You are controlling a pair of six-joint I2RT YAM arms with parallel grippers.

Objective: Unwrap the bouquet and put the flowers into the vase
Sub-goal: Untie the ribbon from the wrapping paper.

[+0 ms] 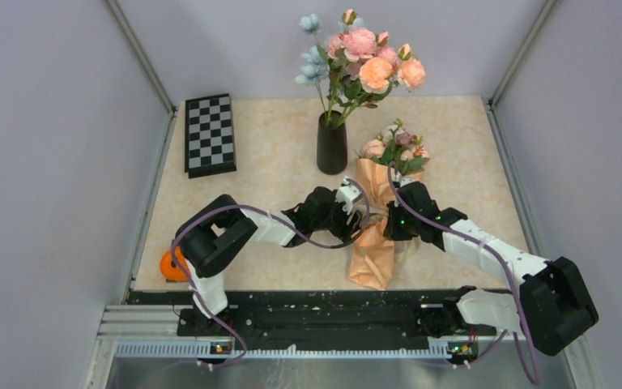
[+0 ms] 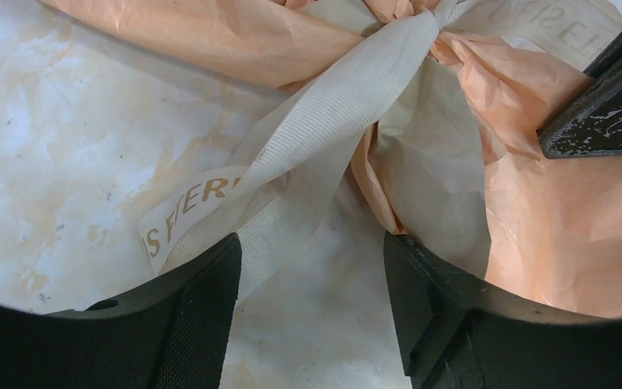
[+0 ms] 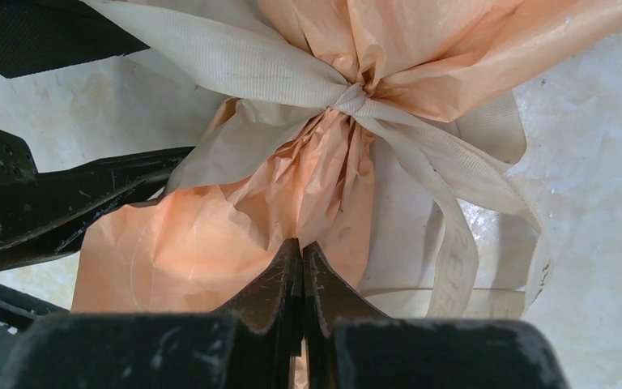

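The bouquet lay at centre frame in the top view, lower right of the vase. The left gripper was released, jaws astride the ribbon. The right gripper was clenched, tips against the paper; whether it pinched any, I could not tell.

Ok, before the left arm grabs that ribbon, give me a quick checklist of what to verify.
1. Left gripper jaws open, ribbon tail between them: ok.
2. Right gripper jaws shut against the bouquet paper; actually pinching it: cannot tell.
3. Knot undone: not ok, it is tied tight.
4. Bouquet lying flat between both arms: ok.
5. Vase upright: ok.
6. Room in the vase: cannot tell; a taller bunch stands in its neck.
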